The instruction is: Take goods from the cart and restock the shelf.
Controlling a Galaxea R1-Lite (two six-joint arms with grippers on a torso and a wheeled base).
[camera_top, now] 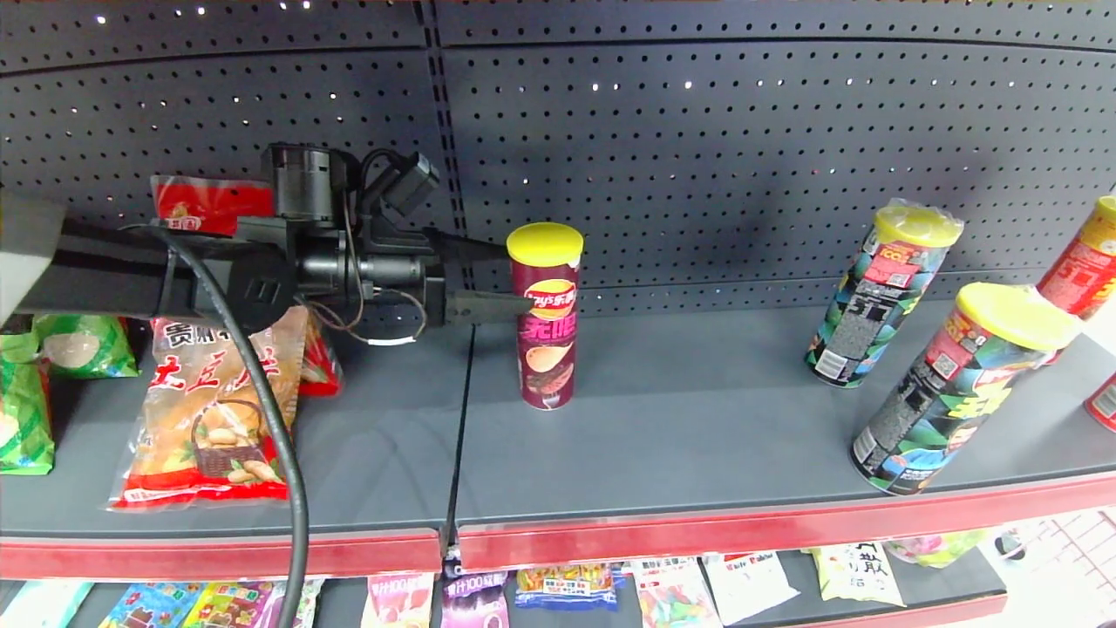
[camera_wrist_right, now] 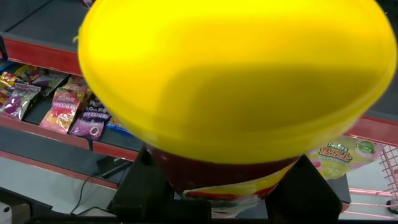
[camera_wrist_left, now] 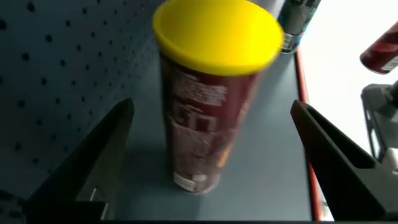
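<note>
On the shelf (camera_top: 663, 436), one potato bag (camera_top: 209, 410) lies under the left arm, with a red bag (camera_top: 205, 202) behind it and two green bags (camera_top: 26, 410) at the edge. To the right stand two dark cans (camera_top: 881, 296), well apart from the one maroon can (camera_top: 545, 323), and two red cans (camera_top: 1081, 262) farther off. The left gripper (camera_top: 516, 279) is spread wide, a finger on each side of the upright maroon can, apart from it. The right gripper (camera_wrist_right: 227, 186) clamps one yellow-lidded held can (camera_wrist_right: 236, 81)
</note>
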